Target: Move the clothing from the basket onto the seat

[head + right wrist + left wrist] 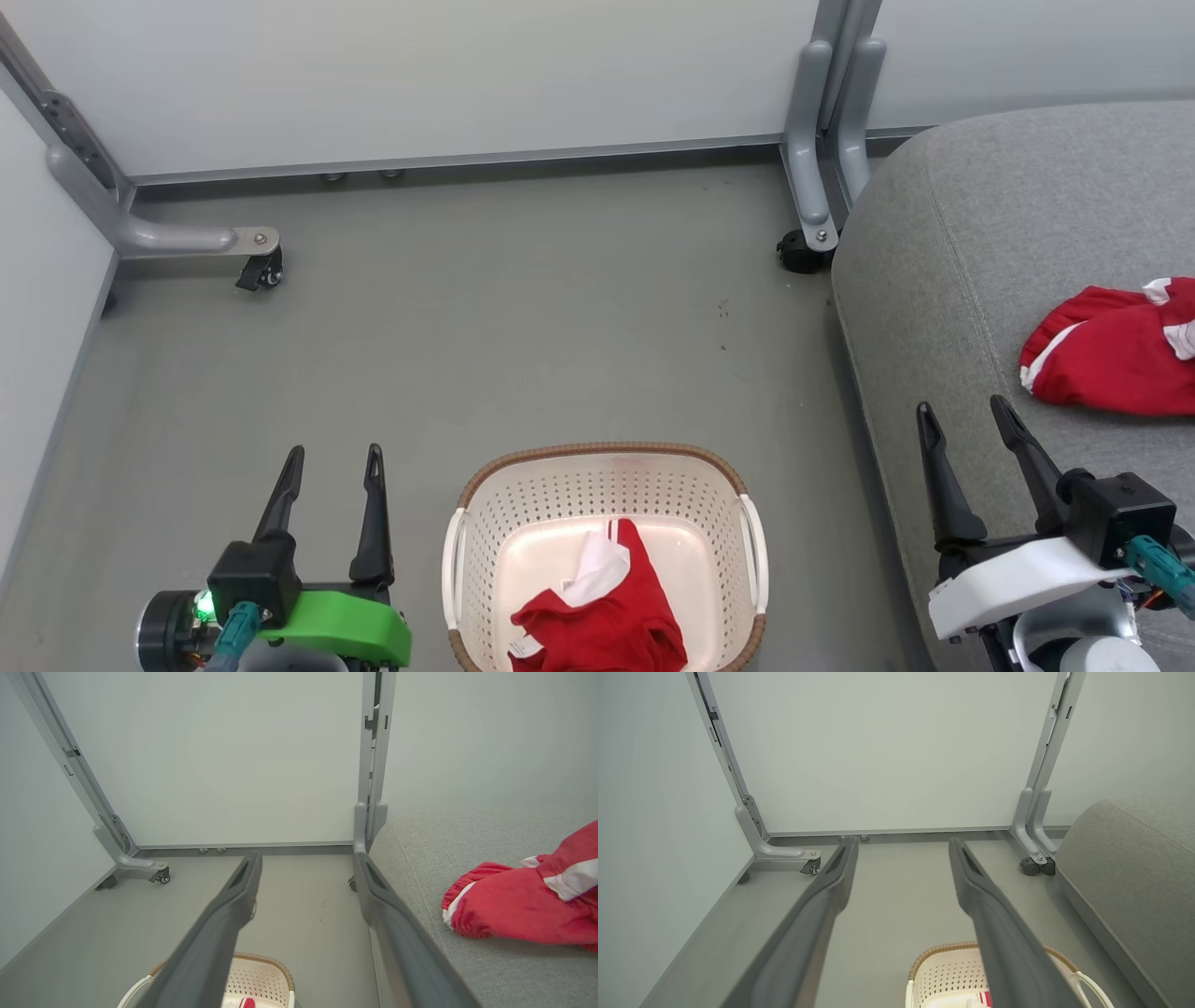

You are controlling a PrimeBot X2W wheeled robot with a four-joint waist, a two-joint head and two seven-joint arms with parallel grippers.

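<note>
One soft bright red garment with white trim (1111,350) already lies on the large light grey fabric seat (943,252) at the right edge of the frame. A second red garment (611,621) sits crumpled in the cream-white perforated plastic basket (597,490) at bottom centre. We judge ourselves between transfers, with the second pick-up next.

Our left tool (336,450), lower left, and our right tool (962,404), lower right over the seat's near edge, both stand with fingers spread and hold nothing. The next move calls for one tool to drop inside the brown woven-look rim and pinch the cloth without catching the wall. The grey floor (523,317) across the middle offers open room. The seat's rounded edge stands near the basket's right side.
</note>
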